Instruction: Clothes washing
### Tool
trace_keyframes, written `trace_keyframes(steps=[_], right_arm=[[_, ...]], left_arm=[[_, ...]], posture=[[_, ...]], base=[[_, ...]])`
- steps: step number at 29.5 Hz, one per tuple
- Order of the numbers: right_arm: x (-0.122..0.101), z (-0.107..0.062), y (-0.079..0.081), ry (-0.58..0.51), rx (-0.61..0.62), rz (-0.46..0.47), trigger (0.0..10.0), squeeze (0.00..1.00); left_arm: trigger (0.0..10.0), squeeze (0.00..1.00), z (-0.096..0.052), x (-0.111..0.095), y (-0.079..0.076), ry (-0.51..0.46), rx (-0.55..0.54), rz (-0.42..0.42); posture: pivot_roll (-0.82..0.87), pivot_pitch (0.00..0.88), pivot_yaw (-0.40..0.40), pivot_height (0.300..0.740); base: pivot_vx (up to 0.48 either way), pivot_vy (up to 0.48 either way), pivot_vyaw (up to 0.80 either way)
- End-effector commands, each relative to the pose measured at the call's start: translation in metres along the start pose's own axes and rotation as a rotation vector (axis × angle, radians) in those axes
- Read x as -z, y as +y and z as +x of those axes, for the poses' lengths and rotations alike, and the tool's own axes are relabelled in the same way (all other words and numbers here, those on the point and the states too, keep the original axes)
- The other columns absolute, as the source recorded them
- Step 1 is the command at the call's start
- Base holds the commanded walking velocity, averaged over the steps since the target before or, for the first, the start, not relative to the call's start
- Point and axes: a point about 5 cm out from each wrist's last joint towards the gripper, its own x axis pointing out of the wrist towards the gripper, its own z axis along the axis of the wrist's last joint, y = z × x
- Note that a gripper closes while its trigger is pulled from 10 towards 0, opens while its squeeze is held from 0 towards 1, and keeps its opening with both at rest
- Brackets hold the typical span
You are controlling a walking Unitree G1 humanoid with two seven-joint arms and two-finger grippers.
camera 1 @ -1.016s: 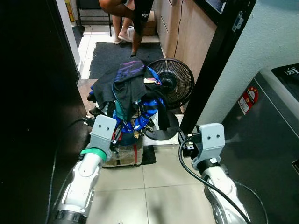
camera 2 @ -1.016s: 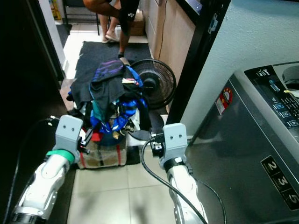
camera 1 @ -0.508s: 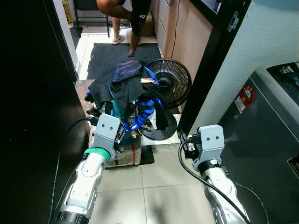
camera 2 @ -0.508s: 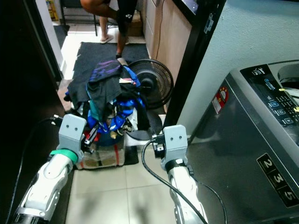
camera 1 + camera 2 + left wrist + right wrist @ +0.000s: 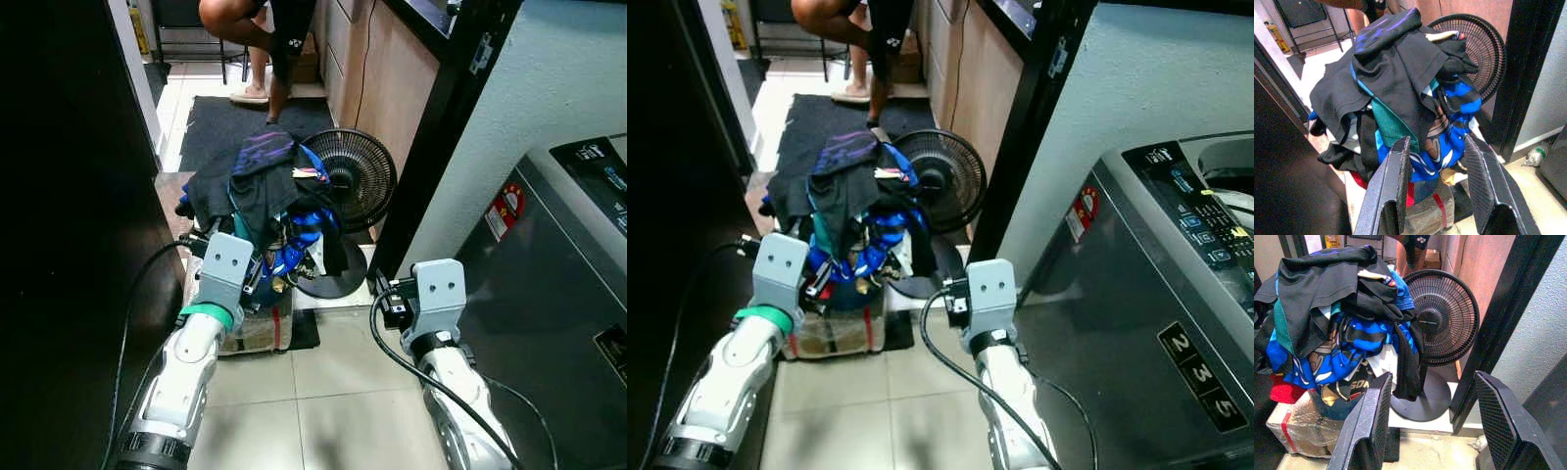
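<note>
Clothes (image 5: 265, 191) heaped at centre frame, beside black fan (image 5: 355, 179). Left pincer (image 5: 1437, 186) open, just short of the heap. Right pincer (image 5: 1432, 426) open, facing the fan. Washing machine (image 5: 1176, 323) at right edge.

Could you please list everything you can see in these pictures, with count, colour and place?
pile of clothes: one heap, black, blue, teal and purple, on the wrapped box ahead of the robot
wrapped box: one, beige with a red stripe, on the floor under the pile
fan: one, black, standing right of the pile
washing machine: one, dark grey, at the robot's right
mat: one, dark, on the floor beyond the pile
people: two, legs showing, at the far end
left gripper: black fingers open, just short of the pile
right gripper: black fingers open, aimed toward the fan base
</note>
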Motion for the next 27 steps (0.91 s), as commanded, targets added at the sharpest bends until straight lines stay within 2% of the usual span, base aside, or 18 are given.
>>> trace_keyframes(steps=[1, 27], right_arm=[[0.0046, -0.0037, -0.0032, 0.012, 0.016, -0.002, 10.0, 0.0], [0.0059, -0.0024, -0.0061, 0.014, 0.025, -0.013, 10.0, 0.0]], left_arm=[[10.0, 0.0, -0.0006, 0.0046, -0.0035, 0.017, 0.01, -0.009], [10.0, 0.0, -0.0011, 0.0087, -0.0032, 0.034, 0.006, -0.035]], posture=[[0.01, 0.055, 0.021, 0.74], [0.01, 0.062, 0.012, 0.74]], base=[[0.0, 0.0, 0.0], [0.0, 0.0, 0.0]])
